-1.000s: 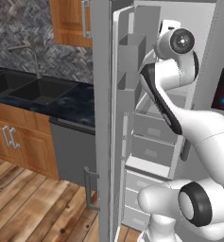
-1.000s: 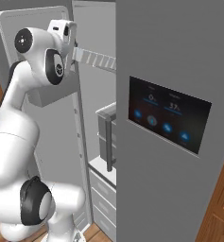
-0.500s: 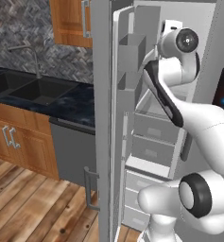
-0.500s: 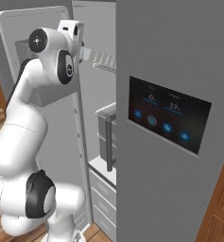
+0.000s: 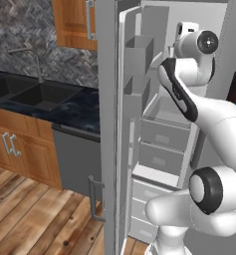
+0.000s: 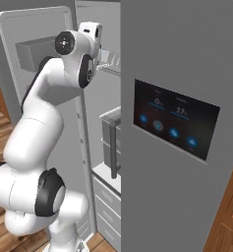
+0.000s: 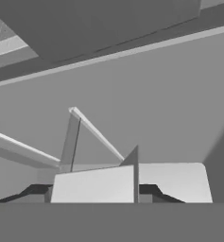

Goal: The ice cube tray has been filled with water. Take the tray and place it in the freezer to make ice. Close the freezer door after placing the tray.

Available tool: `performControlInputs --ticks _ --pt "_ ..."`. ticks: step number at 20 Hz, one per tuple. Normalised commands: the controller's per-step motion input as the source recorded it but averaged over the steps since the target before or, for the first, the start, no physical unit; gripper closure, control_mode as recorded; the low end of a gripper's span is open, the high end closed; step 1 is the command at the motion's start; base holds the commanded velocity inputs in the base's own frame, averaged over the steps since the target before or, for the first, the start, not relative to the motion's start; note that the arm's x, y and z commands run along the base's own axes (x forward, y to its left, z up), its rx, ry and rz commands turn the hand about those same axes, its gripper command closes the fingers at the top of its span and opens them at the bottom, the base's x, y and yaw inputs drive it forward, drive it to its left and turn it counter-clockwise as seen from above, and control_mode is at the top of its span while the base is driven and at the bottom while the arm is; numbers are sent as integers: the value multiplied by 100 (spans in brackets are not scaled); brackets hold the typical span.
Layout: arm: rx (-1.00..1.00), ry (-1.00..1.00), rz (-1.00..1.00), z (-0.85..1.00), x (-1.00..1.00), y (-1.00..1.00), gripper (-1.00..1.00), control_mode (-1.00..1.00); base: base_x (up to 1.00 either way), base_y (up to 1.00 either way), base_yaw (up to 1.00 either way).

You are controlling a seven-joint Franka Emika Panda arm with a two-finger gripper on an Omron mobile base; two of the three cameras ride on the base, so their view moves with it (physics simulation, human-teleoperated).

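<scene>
the gripper is raised into the upper part of the freezer, jaws set wide apart; a white tray-like edge is seen at them. the freezer door is stood open.

Freezer door open, left of freezer; dishwasher under counter, further left.

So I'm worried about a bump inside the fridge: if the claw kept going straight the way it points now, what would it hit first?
Probably the freezer's grey inner wall, which the hand view faces beyond the white tray-like edge seen at the claw. Depth is hard to judge.
</scene>
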Motion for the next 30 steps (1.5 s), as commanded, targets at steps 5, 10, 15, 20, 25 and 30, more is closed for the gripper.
performControlInputs --ticks 5,10,15,20,25,30 --pt "0 2 3 -13 41 -15 100 -100 0 0 0" --pt "0 2 3 -15 48 -9 100 -100 0 0 0" --pt "0 2 2 -17 48 -14 100 -100 0 0 0" --pt "0 1 1 -23 40 -22 100 -100 0 0 0" --pt "0 4 0 -31 37 -21 100 -100 0 0 0" --pt "0 4 0 -44 37 -2 -100 -100 0 0 0"
